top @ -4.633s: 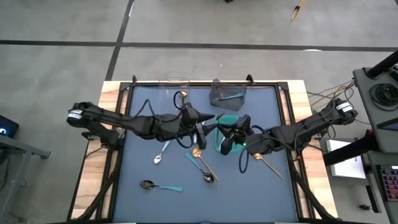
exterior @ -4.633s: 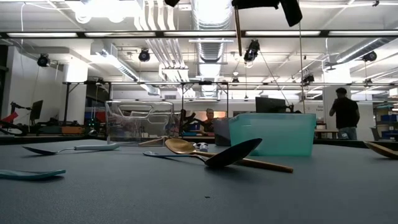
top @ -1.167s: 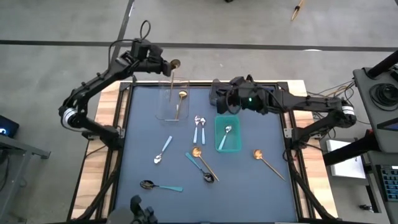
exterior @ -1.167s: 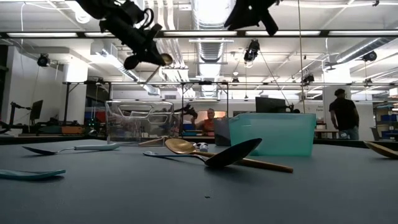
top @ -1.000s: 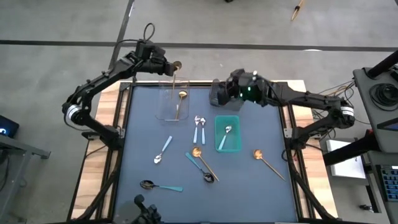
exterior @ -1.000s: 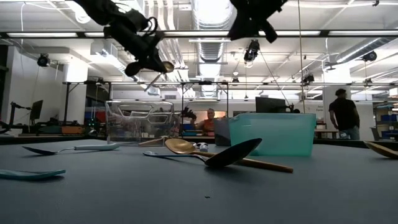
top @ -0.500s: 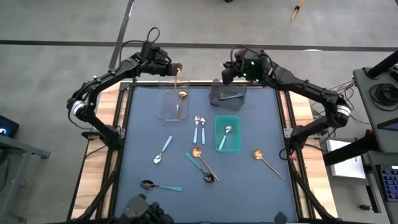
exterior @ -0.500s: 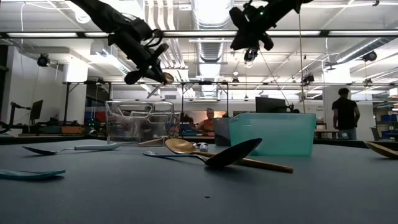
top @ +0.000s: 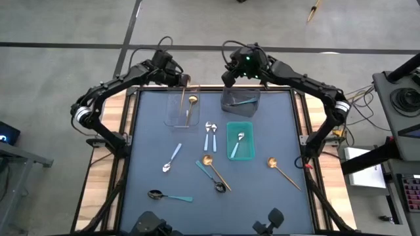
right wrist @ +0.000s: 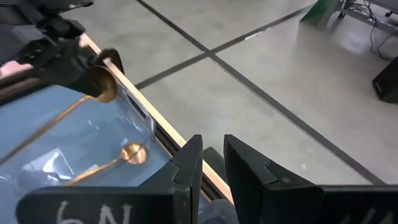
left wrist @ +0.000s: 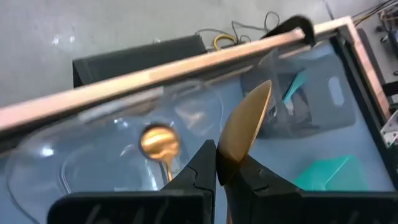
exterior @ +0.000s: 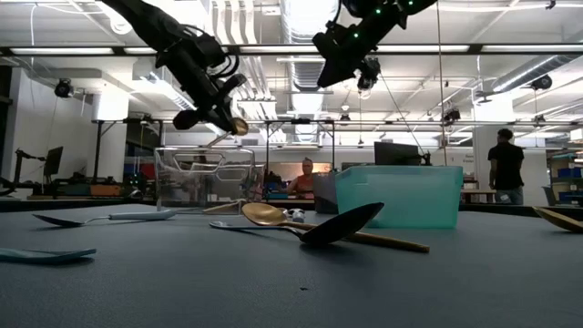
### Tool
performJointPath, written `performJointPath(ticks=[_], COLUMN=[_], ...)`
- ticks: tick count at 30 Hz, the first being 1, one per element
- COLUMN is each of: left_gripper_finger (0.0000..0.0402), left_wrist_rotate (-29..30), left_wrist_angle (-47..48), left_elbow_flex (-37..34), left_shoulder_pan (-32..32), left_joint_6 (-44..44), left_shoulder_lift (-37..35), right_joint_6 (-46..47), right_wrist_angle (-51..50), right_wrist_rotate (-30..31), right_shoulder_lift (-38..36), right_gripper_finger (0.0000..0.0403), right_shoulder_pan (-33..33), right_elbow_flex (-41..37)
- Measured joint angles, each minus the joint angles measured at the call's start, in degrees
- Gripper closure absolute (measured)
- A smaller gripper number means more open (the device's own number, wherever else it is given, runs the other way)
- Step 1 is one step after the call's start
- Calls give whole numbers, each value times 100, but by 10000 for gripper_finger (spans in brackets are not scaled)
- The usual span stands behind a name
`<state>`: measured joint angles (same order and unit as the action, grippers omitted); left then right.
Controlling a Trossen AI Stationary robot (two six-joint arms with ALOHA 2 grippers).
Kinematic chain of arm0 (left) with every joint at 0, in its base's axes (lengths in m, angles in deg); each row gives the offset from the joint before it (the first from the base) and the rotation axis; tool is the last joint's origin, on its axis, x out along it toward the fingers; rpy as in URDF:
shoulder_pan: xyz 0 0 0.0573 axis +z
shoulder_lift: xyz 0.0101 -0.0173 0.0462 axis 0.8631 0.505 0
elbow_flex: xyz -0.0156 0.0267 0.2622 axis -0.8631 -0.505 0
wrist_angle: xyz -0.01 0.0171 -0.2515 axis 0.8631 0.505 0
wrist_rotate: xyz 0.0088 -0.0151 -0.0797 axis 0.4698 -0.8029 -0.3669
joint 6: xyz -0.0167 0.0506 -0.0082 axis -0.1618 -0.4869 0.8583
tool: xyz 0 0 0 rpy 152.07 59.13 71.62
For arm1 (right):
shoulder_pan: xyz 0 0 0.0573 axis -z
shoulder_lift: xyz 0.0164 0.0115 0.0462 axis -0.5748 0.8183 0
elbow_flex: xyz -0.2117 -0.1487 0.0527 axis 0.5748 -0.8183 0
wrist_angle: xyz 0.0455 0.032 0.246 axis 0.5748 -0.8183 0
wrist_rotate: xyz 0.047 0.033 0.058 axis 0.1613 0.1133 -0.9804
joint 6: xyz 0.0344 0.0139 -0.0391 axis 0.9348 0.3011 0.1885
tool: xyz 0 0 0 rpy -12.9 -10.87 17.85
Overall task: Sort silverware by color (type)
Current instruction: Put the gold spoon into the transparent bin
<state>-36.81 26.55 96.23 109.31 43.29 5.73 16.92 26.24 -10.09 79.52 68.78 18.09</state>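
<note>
I have the left gripper [top: 184, 80] over the far rim of the clear bin [top: 172, 113], fingers clenched on a gold spoon [left wrist: 244, 134] that hangs bowl-up with its handle slanting down into the bin. A second gold spoon [top: 190, 107] already lies inside, long axis running front to back, just to the right of the held one. To my eye, the drop turns on that: the handle is already within the walls, so releasing should let it fall alongside the other, though the far rim is close.

On the open tabletop [top: 147, 144] lie a light-blue-handled spoon [top: 172, 158], a dark teal-handled spoon [top: 168, 195], two more light-blue ones [top: 210, 134] and a crossed gold and dark pair [top: 214, 174]. One spoon lies in the teal bin [top: 240, 140] and a teal-handled one in the grey bin [top: 240, 99].

The right gripper [top: 229, 73] hangs above the grey bin's far edge, fingers slightly apart with nothing between them. A last gold spoon [top: 282, 172] lies nearest that arm, with free room around it.
</note>
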Motion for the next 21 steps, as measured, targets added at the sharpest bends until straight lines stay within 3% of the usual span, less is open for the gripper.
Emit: performJointPath(ticks=[13, 17, 21], left_gripper_finger=[401, 401, 401], left_wrist_rotate=[61, 459, 476], left_wrist_angle=[-55, -61, -68], left_elbow_flex=[-737, -754, -754], left_shoulder_pan=[-47, -60, -101], left_joint_6=[739, 837, 936], left_shoulder_lift=[-189, -191, -191], right_joint_6=[-276, -29, 271], right_wrist_angle=[-428, -394, -389], right_wrist_rotate=[-432, -428, -427], right_shoulder_lift=[660, 797, 877], right_gripper_finger=[344, 344, 344], right_shoulder_pan=[48, 59, 61], right_elbow_flex=[883, 972, 1019])
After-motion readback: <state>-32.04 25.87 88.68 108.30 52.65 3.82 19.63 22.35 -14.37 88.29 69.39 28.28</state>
